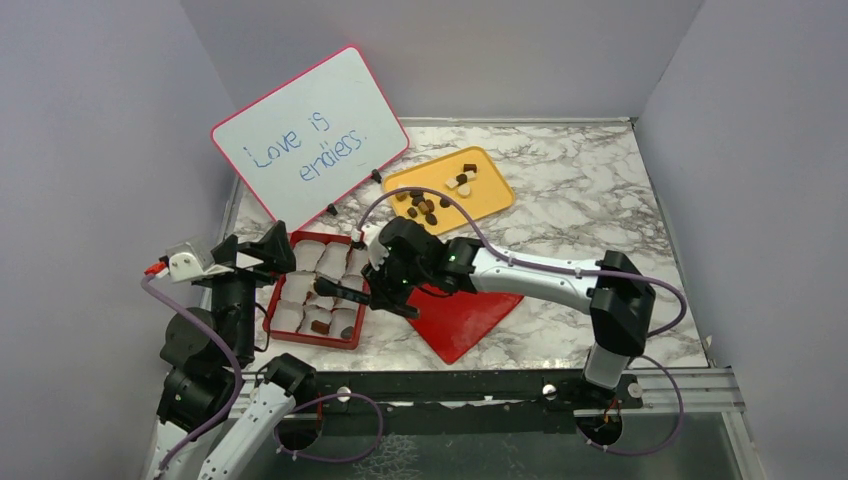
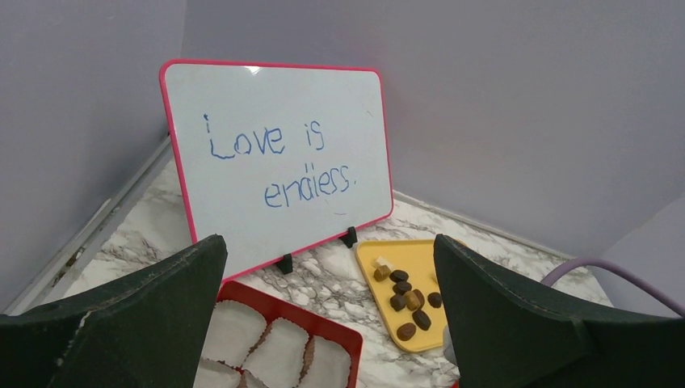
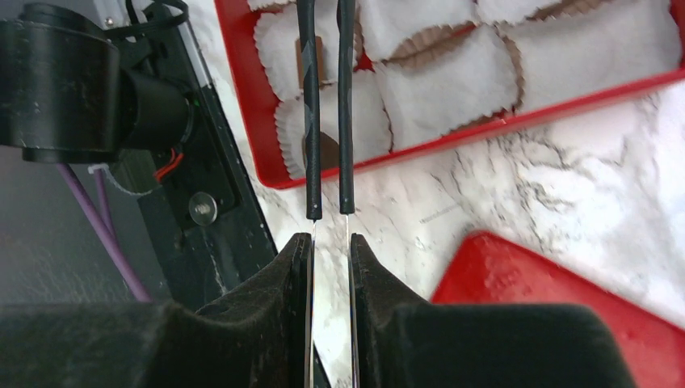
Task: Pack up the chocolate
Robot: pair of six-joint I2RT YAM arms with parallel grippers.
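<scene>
I am reading one text: "Love is endless.", hand-written in blue marker across two lines on the pink-framed whiteboard [image 1: 310, 135], which is standing tilted at the far left corner of the counter [image 1: 600, 190].
</scene>
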